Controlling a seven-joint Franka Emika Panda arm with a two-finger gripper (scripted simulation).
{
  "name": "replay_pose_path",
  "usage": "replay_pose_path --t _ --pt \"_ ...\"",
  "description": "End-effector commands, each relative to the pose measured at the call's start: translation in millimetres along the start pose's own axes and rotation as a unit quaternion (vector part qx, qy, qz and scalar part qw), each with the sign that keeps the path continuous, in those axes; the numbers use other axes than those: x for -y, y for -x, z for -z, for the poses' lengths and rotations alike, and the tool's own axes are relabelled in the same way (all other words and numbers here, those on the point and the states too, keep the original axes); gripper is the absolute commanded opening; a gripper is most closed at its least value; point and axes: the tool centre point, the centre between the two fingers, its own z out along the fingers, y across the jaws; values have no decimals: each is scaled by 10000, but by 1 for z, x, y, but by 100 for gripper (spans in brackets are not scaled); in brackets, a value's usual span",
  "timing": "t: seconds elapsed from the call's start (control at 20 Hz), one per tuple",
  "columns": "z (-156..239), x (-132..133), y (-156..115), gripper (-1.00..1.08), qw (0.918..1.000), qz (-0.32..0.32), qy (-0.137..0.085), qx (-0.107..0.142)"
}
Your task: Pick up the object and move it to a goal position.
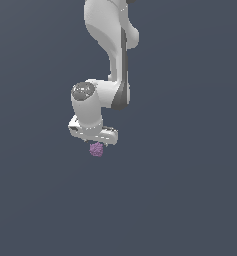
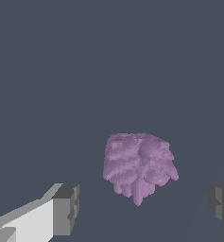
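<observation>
The object [image 1: 96, 149] is a small purple-mauve bumpy lump lying on the flat dark grey ground. My white gripper [image 1: 95, 142] hangs directly over it in the exterior view, its hand pointing down. In the wrist view the object [image 2: 139, 168] sits between the two grey fingertips [image 2: 66, 208], with a clear gap on each side. The gripper [image 2: 144, 208] is open and neither finger touches the lump. No goal marker shows in either view.
The arm's white links [image 1: 110, 45] rise from the wrist toward the top of the exterior view. Around the lump there is only the plain dark grey ground [image 1: 180, 200].
</observation>
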Motion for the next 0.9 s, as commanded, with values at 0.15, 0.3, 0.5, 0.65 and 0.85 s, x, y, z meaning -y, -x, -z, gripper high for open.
replay_pose_path --t 0.15,0.3,0.5,0.65,0.85 --pt "-3 -3 0 100 10000 -31 7 -4" --pt "-8 -3 0 100 10000 -31 7 -4" --pt "-25 -4 1 100 10000 -37 8 -8" --pt "-40 -4 1 100 10000 -40 9 -10" --pt "-52 -5 1 100 10000 -44 10 -13"
